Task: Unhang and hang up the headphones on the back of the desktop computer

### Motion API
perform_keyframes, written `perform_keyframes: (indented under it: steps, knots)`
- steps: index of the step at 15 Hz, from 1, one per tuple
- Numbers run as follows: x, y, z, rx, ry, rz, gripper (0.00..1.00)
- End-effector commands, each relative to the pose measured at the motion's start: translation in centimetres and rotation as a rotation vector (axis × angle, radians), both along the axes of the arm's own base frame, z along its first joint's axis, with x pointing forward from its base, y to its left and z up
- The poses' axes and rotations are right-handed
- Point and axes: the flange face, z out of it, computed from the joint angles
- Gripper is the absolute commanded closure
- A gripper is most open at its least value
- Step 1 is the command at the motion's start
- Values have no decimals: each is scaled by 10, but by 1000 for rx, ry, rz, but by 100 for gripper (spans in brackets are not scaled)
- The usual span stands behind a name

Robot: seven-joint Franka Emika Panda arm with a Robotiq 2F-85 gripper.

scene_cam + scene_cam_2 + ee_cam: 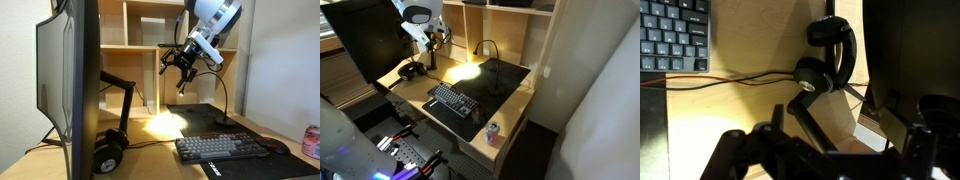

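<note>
The black headphones lie on the wooden desk at the foot of the desktop computer, beside its angled stand arm. In the wrist view one earcup with a silver ring faces up and the headband arches toward the dark screen edge. My gripper hangs in the air well above the desk and apart from the headphones. It is open with nothing between its fingers.
A black keyboard sits on a dark mat. A gooseneck lamp throws light on the desk. A drink can stands near the desk edge. Cables run across the wood. Shelves stand behind.
</note>
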Motion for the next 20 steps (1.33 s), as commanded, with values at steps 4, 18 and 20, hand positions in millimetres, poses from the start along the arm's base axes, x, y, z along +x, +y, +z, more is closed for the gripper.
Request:
perform_keyframes:
  steps: [4, 18, 20]
  knots:
    - [-5, 26, -30, -117, 18, 167, 0]
    - [-14, 122, -57, -175, -102, 426, 0]
    - [-10, 133, -71, -196, -149, 467, 0]
